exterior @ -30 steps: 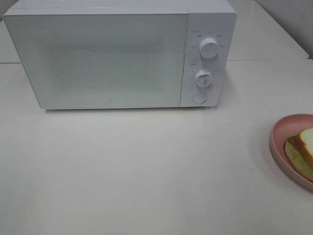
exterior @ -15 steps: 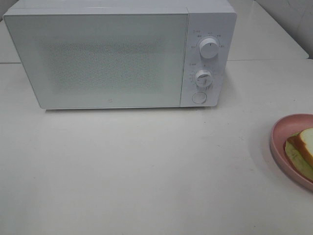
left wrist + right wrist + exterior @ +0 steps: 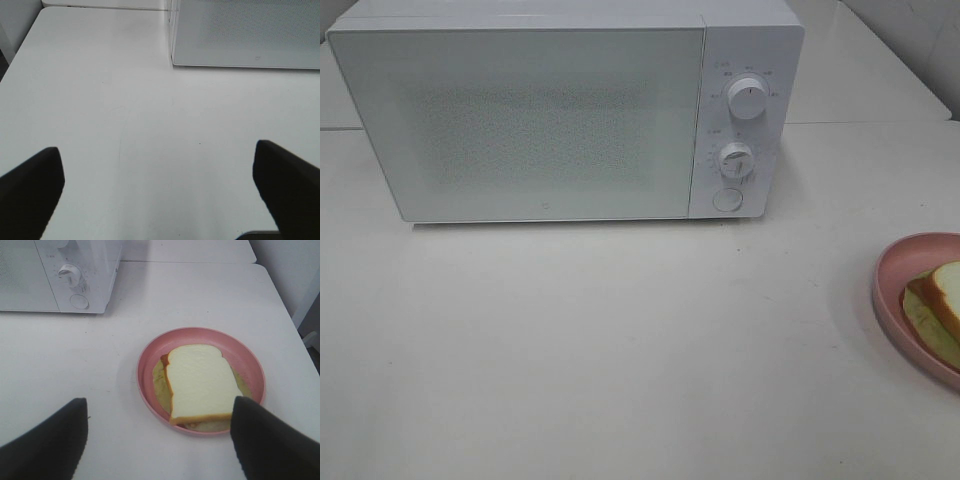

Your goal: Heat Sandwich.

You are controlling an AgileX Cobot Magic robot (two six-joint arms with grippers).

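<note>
Sandwich waiting on its plate, microwave shut, nothing moving.

The sandwich (image 3: 200, 382) lies flat on the pink plate (image 3: 150, 352), white bread on top and pale green filling showing at the edges; in the high view the sandwich (image 3: 938, 308) sits at about 4 o'clock, cut by the frame edge, well apart from the microwave (image 3: 560, 110) at 11 o'clock. The right gripper (image 3: 160, 437) hovers near the plate with its jaws wide apart and nothing between them. The left gripper (image 3: 157, 185) hangs over bare table (image 3: 150, 125), its jaws spread too, holding nothing. Over the last second nothing has shifted: plate, door and dials look the same. The task seems not yet begun; opening the door (image 3: 520, 120) likely comes first, perhaps by the round button (image 3: 727, 200).
</note>
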